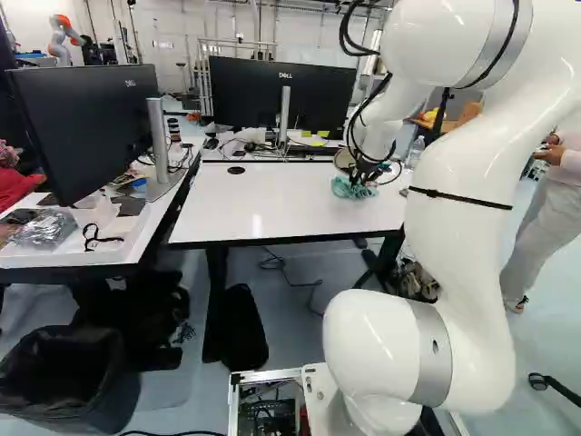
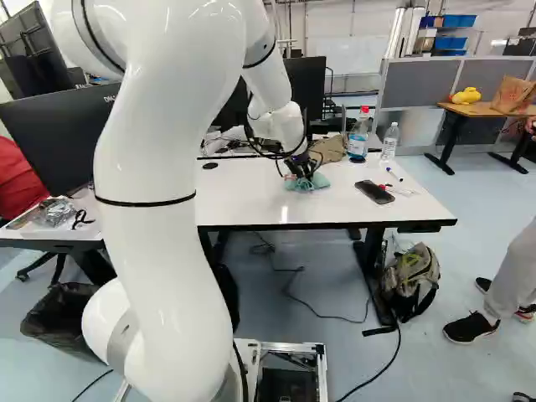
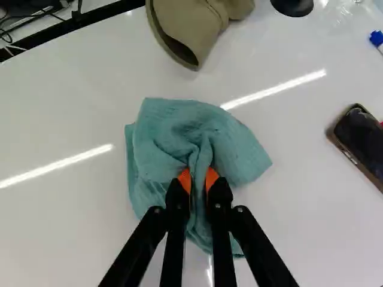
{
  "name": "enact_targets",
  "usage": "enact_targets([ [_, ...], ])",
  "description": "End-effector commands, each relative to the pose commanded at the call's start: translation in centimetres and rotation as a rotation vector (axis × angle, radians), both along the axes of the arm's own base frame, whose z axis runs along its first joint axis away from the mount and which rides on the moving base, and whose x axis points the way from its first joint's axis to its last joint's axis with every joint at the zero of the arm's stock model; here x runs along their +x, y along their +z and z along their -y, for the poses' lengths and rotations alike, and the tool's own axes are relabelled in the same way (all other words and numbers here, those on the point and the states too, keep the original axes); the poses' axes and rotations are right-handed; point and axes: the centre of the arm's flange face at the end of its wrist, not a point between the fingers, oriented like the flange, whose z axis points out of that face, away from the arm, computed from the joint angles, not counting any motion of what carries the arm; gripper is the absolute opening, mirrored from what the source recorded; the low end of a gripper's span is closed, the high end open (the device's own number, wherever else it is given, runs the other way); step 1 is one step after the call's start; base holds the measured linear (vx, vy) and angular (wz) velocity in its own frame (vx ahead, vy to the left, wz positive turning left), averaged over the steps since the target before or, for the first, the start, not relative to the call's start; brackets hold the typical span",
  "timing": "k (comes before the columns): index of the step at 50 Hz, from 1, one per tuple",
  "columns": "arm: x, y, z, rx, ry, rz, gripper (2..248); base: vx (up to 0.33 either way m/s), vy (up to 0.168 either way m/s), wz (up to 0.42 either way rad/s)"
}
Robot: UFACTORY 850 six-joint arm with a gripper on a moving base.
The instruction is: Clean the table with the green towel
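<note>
In the right base view my gripper [image 2: 301,167] points down at the white table [image 2: 243,194], with the green towel [image 2: 316,181] bunched beneath it. The wrist view shows the gripper [image 3: 198,179] with a fold of the towel [image 3: 173,128] pinched between its orange pads. The rest of the cloth spreads around the fingers on the tabletop [image 3: 72,119]. From the left base view, the gripper [image 1: 359,178] and towel [image 1: 352,190] are near the table's right part.
Beyond the towel lies a khaki cap [image 3: 188,27]. A phone [image 2: 374,192], marker [image 2: 394,174] and two bottles [image 2: 358,136] are to the right in the right base view. Monitors [image 1: 281,94] stand behind and left; a backpack [image 2: 412,280] rests on the floor. Another robot [image 1: 64,38] stands far back.
</note>
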Motion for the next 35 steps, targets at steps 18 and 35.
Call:
enact_targets([
  [18, 0.5, 0.0, -3.2, 0.001, 0.054, -0.003, 46, 0.000, 0.000, 0.000],
  [35, 0.0, 0.1, -5.0, 0.002, 0.083, -0.007, 46, 0.000, 0.000, 0.000],
])
